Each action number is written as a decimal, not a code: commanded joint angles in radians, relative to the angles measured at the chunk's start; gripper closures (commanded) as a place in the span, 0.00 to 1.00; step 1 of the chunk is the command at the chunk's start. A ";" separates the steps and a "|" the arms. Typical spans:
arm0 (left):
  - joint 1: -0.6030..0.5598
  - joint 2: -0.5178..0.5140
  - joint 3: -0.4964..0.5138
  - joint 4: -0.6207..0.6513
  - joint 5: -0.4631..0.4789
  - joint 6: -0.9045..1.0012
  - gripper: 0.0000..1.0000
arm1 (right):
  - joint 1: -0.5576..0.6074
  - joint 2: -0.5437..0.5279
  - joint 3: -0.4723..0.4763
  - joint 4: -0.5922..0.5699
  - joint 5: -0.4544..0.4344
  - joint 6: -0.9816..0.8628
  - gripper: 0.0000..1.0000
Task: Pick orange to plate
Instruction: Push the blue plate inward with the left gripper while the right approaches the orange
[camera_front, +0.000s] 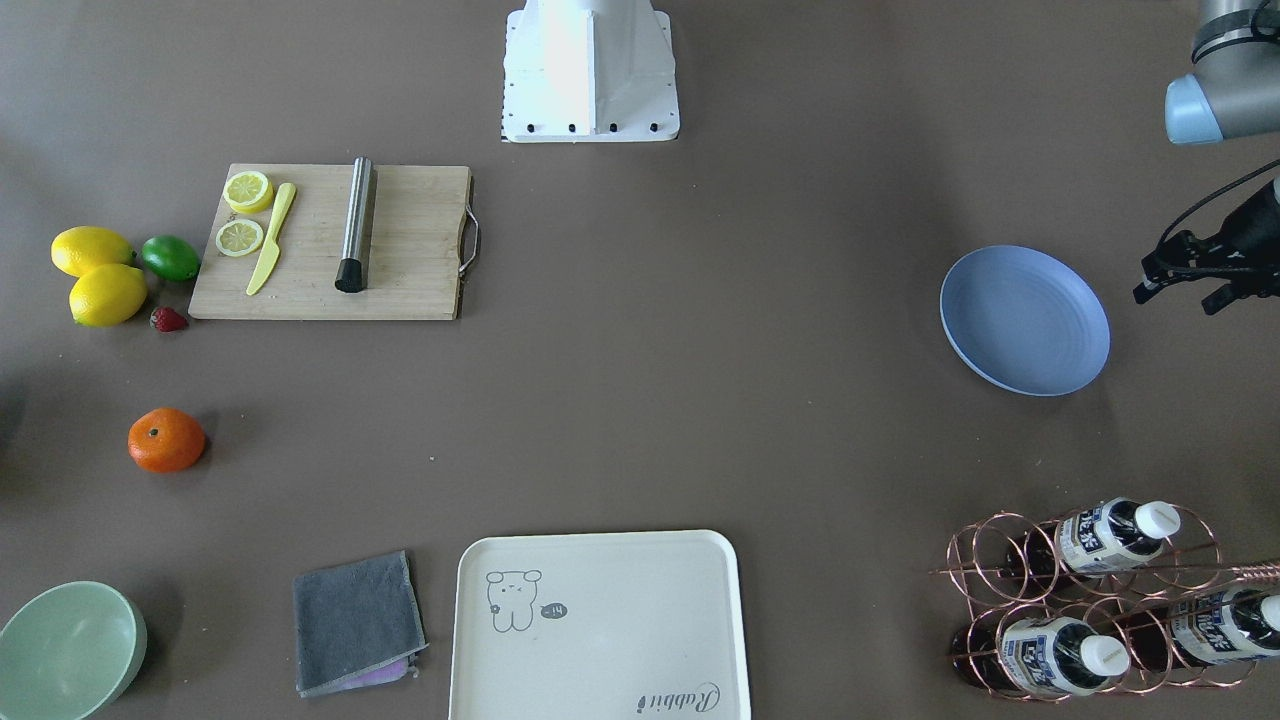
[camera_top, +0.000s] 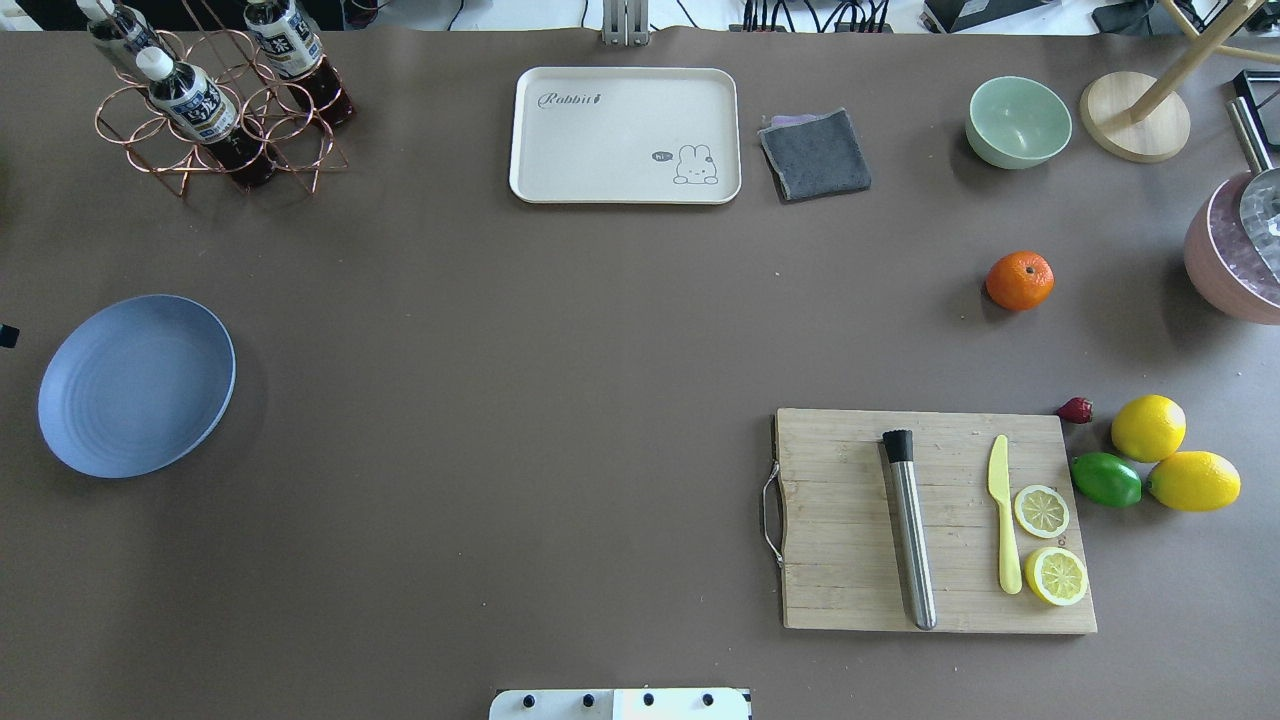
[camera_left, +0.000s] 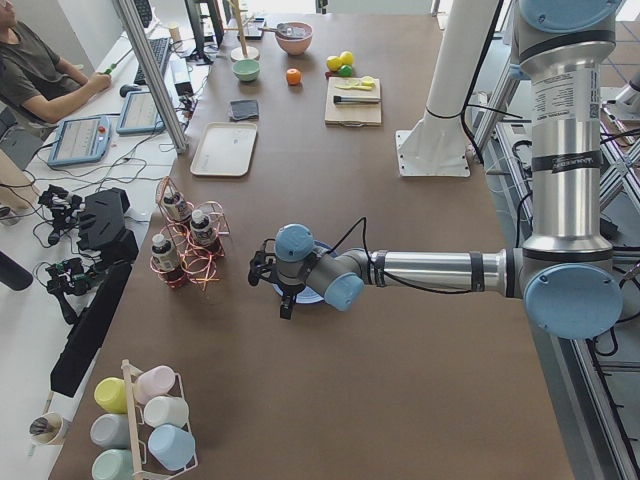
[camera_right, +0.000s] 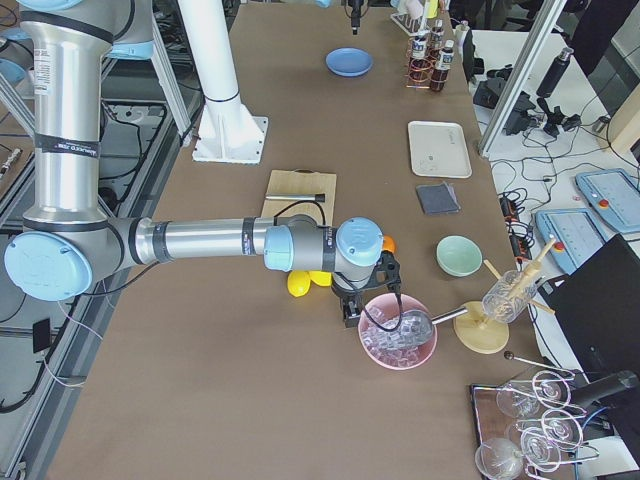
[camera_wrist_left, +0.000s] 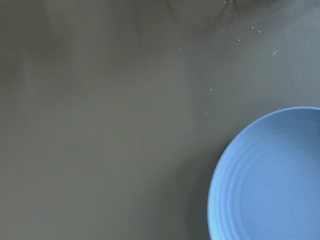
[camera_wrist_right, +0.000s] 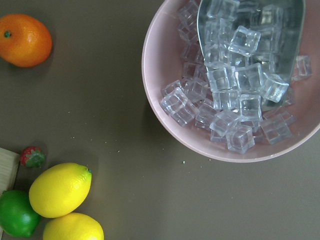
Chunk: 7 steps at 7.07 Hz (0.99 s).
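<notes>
Brown table (camera_top: 500, 400), lots on it. The orange (camera_top: 1019, 280) sits by itself on bare tabletop on the right side, in the far half, stem dot showing on top. The pale green bowl (camera_top: 1018, 120) is farther back from it and the wooden cutting board (camera_top: 850, 560) is nearer to me. It's apart from the other fruit. Way over at the left edge, well apart from it, lies the plate (camera_top: 135, 385), blue-grey w/ faint rings.

My left pincer (camera_left: 285, 298) hangs above the table just left of the plate, pointing down. Its cam catches only a curve of the plate's rim plus brown surface. Fingers apart or together? Apart, the front view shows them clearly.

My right pincer (camera_right: 353, 312) hangs over bare table btw the pink bowl (camera_wrist_right: 165, 100) of ice cubes (a metal scoop (camera_wrist_right: 295, 30) lies in it) and the two lemons (camera_wrist_right: 60, 190). It shows only in the side view, its fingers apart too. The orange is near it, a bit to the left, not touched.

A lime (camera_wrist_right: 17, 220) touches the lemons and a strawberry (camera_wrist_right: 32, 156) lies just beside them, all off the board's right end. On the board: steel tube (camera_top: 910, 540), yellow knife (camera_top: 1003, 525), two lemon slices (camera_top: 1041, 511). Along the far edge: cream tray (camera_top: 625, 190), grey cloth (camera_top: 815, 152), and far left a copper rack (camera_top: 130, 140) w/ bottles.
</notes>
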 joint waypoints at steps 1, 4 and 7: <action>0.082 -0.048 0.120 -0.140 0.043 -0.105 0.05 | -0.014 0.006 0.000 0.001 0.003 0.005 0.00; 0.122 -0.078 0.134 -0.140 0.044 -0.161 1.00 | -0.020 0.008 0.003 0.001 0.003 0.007 0.00; 0.121 -0.078 0.104 -0.125 0.018 -0.170 1.00 | -0.022 0.008 0.011 0.001 0.022 0.010 0.00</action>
